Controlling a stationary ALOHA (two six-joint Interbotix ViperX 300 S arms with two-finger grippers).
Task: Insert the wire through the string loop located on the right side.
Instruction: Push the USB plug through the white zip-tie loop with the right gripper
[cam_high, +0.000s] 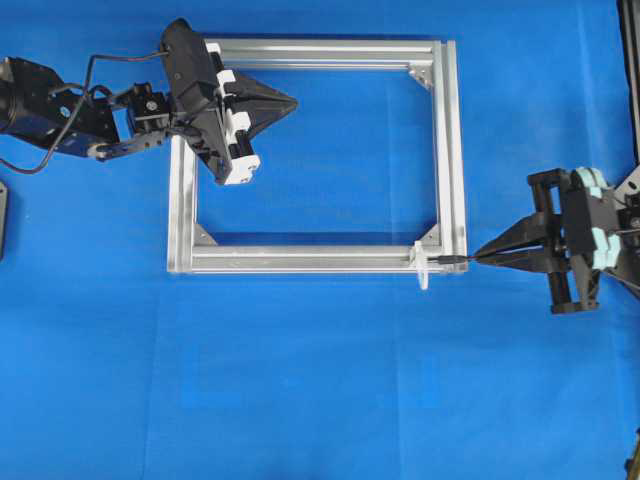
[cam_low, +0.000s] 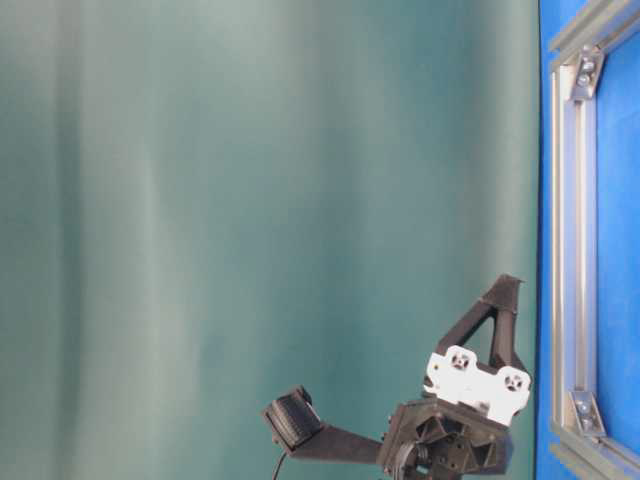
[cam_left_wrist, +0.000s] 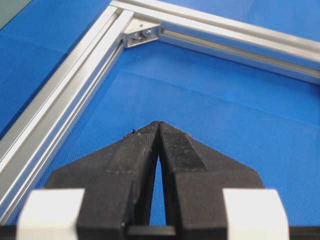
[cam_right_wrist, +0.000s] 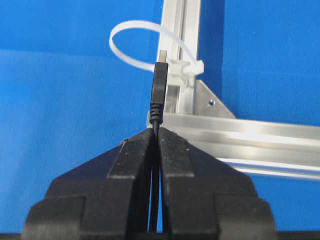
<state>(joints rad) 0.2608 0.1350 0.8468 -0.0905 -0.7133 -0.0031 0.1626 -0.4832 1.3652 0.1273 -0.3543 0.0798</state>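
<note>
A silver aluminium frame (cam_high: 300, 262) lies flat on the blue table. The white string loop (cam_high: 423, 270) is tied round its near bar by the right corner and sticks out toward the table's front. My right gripper (cam_high: 478, 255) is shut on the wire, whose dark plug (cam_high: 452, 260) points left with its tip just short of the loop. In the right wrist view the plug (cam_right_wrist: 159, 87) rises from the closed gripper (cam_right_wrist: 156, 131) in front of the loop (cam_right_wrist: 186, 67). The rest of the wire is hidden behind the fingers. My left gripper (cam_high: 293, 101) hovers shut and empty over the frame's upper left.
Triangular brackets sit in the frame's corners (cam_left_wrist: 142, 34). The left arm's body and cables (cam_high: 60, 110) reach in from the left edge. A dark object (cam_high: 2, 220) lies at the far left and a black bar (cam_high: 630, 60) at the far right. A teal backdrop (cam_low: 250, 200) fills the table-level view.
</note>
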